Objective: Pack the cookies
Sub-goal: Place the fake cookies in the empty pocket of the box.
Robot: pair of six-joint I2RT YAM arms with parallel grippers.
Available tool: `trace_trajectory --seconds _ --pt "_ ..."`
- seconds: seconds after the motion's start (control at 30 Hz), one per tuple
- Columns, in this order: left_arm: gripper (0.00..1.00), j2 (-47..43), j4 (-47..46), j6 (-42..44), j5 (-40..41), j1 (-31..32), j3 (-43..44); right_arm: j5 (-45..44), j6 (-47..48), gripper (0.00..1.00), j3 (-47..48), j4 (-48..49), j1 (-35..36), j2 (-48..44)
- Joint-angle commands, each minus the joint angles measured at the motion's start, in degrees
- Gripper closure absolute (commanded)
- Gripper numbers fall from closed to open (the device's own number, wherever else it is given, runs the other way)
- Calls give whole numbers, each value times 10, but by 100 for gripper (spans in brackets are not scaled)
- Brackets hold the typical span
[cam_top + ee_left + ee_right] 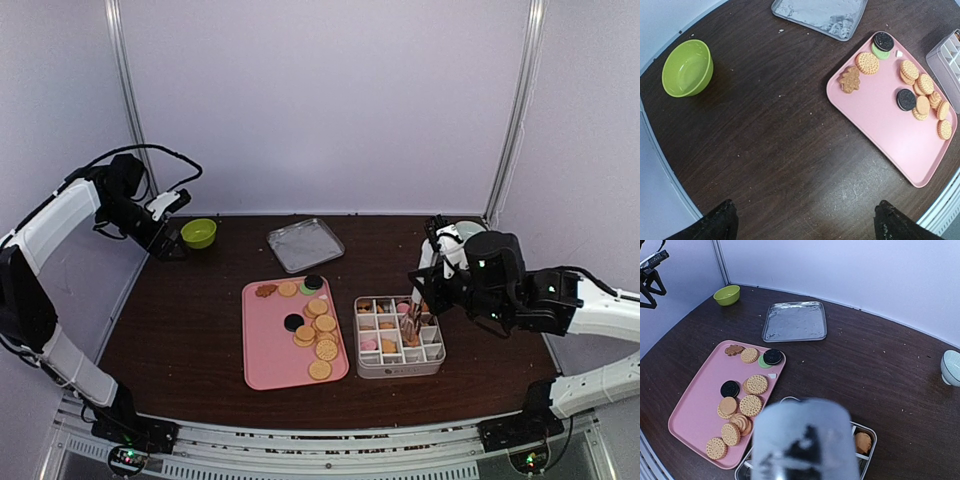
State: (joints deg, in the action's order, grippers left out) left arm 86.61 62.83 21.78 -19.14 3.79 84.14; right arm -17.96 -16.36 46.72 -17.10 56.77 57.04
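the cookies (pixel 318 322) lie mostly on a pink tray (pixel 265 350) at mid-table, crowded along its right side. they are mainly golden rounds, with two black ones (pixel 906 99), a brown flower shape (pixel 850 80) at the far left corner and a green round (pixel 879 52) tucked under the farther black one. more cookies sit in some cells of a divided box (pixel 400 368) just right of the tray.

the right claw (pixel 428 292) hangs over the box, closed on slim metal tongs (pixel 411 314) whose tips reach down among the middle cells. the right arm overhangs the box's right side. in the right wrist view a blurred pale mass (pixel 800 440) close to the lens blocks most of the box, leaving one cell with a golden cookie (pixel 863 442) visible.

the left claw (pixel 805 224) is held high over the table's far left, jaws wide apart and empty, its black fingertips (pixel 722 221) at the bottom corners of its view. a green bowl (pixel 687 67) stands near it. a shallow metal tray (pixel 795 321) lies beyond the pink one, apart from it. a pale bowl (pixel 951 367) stands far right, partly hidden behind the right arm from above.
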Motion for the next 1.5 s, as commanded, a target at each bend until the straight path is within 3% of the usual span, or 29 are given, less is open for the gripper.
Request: trace_trajectory --seconds 0.0,0.93,1.03,1.17,1.47 --pt "2 3 8 11 -19 2 14 -31 1 100 -16 5 2 -18" --pt "2 7 8 8 -23 2 4 -24 54 100 -21 81 -4 42" --pt "2 7 8 8 -24 1 6 -23 54 83 -21 77 -5 39" --pt "2 7 8 9 -23 2 6 -23 55 72 -15 67 -5 31" --pt "2 2 8 9 -20 2 9 -16 63 64 6 47 -7 20"
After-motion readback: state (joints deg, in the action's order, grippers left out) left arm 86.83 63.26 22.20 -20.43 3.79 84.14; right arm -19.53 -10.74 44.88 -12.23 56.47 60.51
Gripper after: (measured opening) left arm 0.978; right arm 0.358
